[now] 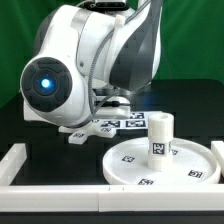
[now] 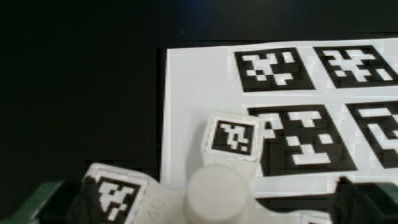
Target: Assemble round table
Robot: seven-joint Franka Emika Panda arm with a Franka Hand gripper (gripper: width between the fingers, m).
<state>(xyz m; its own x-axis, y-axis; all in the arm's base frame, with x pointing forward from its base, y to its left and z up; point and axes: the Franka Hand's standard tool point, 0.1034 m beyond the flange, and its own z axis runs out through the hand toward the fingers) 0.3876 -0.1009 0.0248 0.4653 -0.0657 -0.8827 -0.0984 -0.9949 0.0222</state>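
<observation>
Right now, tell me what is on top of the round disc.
The cylinder leg stands upright near the middle of the round disc, small square tags around it. The leg covers the disc's centre, so the joint is hidden.

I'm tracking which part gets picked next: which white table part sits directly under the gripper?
The cross-shaped base, lying beneath the open gripper. The leg is away from the gripper, standing upright on the round disc.
</observation>
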